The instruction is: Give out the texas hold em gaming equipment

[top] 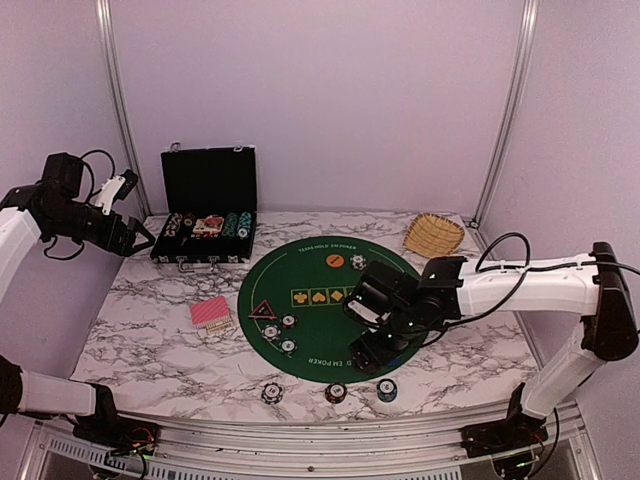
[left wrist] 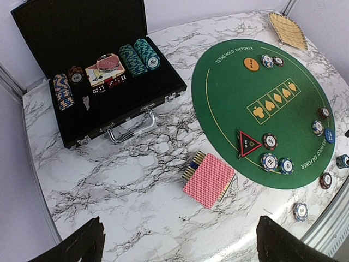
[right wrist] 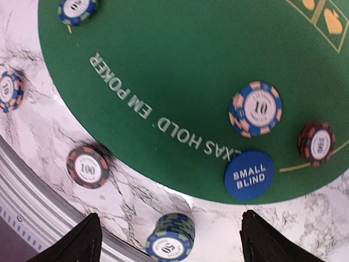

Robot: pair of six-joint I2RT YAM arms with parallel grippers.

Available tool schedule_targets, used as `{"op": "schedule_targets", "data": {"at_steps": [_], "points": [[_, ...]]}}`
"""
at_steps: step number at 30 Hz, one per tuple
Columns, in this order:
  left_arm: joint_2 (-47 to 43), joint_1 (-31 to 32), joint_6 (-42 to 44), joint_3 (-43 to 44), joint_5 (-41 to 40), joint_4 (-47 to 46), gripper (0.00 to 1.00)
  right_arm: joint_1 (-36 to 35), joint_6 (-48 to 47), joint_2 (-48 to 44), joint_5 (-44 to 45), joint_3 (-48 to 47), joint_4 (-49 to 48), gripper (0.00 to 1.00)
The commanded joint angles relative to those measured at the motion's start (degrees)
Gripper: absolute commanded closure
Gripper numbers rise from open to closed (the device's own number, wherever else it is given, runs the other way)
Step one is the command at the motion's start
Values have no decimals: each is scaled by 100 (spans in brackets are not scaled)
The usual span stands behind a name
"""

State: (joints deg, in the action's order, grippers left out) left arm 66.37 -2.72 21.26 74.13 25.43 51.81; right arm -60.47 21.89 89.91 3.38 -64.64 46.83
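A round green poker mat (top: pixel 320 285) holds a red-black triangle marker (top: pixel 264 310), an orange button (top: pixel 334 261) and several striped chips. Red-backed cards (top: pixel 211 313) lie on the marble left of the mat and also show in the left wrist view (left wrist: pixel 209 179). Three chip piles (top: pixel 335 392) sit along the front edge. My right gripper (top: pixel 372 352) is open and empty over the mat's near right rim. In its wrist view the gripper (right wrist: pixel 173 244) straddles a teal "50" chip stack (right wrist: pixel 170 239), with the blue SMALL BLIND button (right wrist: pixel 245 174) beside it. My left gripper (left wrist: pixel 182 245) is open, empty and held high.
An open black chip case (top: pixel 205 215) with rows of chips stands at the back left. A wicker basket (top: pixel 433 235) lies at the back right. The table's metal front rail (right wrist: pixel 32 218) runs close to the front chips.
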Motion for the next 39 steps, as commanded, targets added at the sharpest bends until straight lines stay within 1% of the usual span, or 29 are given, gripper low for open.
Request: {"op": "schedule_targets", "data": {"at_steps": [1,5,11,18,22,30,34,39], "points": [[104,52,146,100,-59,238,1,-11,573,-525,-39,455,161,12],[187,84,128,134,-40,259,1,-28,666,-647,-52,729,83,9],[184,112,98,195,-12,257,1,-37,564,-457,-229,836,-163,9],[197,118,81,162,-54,251,1,-48,350,-215,-276,859,-261,18],[176,122,92,166,-39,250,1,-55,266,-128,-276,932,-242,20],[185,123,83,177,-25,253,1,-57,241,-70,-278,1091,-254,28],[192,123,74,204,-6,253,1,-60,230,-61,-277,1129,-253,30],[186,116,76,224,-22,258,1,-92,245,-37,-276,1129,-310,35]]}}
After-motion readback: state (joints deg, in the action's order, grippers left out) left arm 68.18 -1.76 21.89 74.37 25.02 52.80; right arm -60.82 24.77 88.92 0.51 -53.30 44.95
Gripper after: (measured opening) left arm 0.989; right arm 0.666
